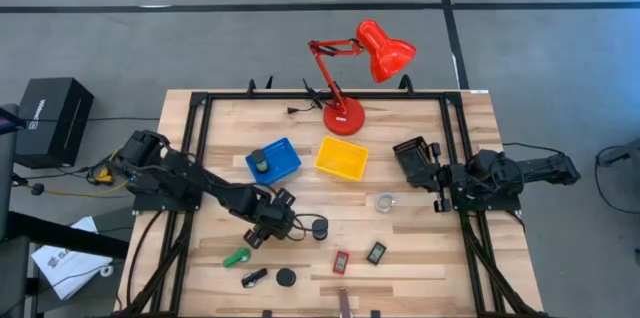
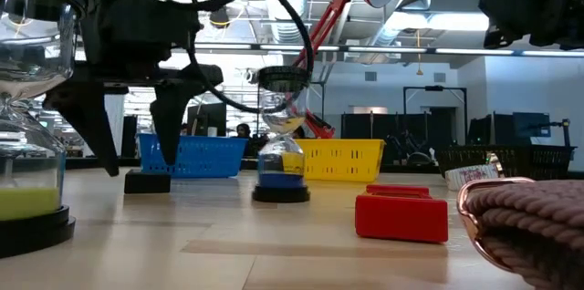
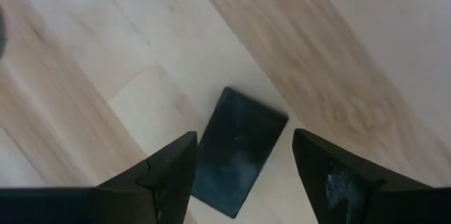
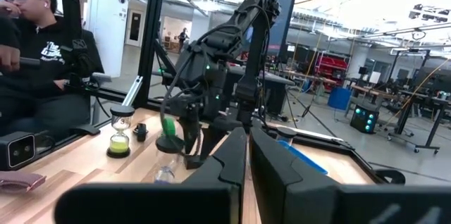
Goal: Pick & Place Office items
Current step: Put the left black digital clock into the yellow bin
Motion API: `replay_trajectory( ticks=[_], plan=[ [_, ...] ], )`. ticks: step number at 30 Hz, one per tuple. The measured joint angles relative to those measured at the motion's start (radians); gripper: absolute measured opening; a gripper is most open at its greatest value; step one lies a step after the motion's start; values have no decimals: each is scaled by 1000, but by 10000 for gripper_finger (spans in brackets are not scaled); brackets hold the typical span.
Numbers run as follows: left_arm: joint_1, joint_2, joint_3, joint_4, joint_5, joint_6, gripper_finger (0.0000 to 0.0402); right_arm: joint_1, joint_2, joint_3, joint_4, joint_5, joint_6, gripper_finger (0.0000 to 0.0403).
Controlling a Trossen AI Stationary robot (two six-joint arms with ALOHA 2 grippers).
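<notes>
Left hand (image 1: 278, 230) spread above a black block (image 3: 237, 150) lying flat on the desk (image 1: 430, 258), 1 finger either side, not touching. Right hand (image 1: 425, 170) pressed together, waiting at desk's right edge

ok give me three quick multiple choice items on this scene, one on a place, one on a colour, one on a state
1. Where does the left tool hang?
A. over the yellow tray
B. over a dark flat block on the table
C. beside the lamp

2. What colour is the tray that holds a dark item?
A. blue
B. yellow
C. green

3. How do the left tool's fingers stand?
A. shut on the block
B. shut and empty
C. open, one each side of the block

Key: 1 B, the left wrist view shows the block below it; 2 A, the high view shows it; 3 C, bare wood shows between fingers and block.
</notes>
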Motion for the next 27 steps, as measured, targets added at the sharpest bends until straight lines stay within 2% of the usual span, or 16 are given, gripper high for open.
replay_trajectory(
  ticks=[13, 19, 27],
  plan=[
    [60, 11, -47, 40, 37, 5, 227, 0, 0, 0, 0, 0, 0, 12],
    [68, 5, -90, 95, 89, 4, 227, 0, 0, 0, 0, 0, 0, 12],
    [73, 7, -92, 114, 105, -1, 183, 0, 0, 0, 0, 0, 0, 12]
  ],
)
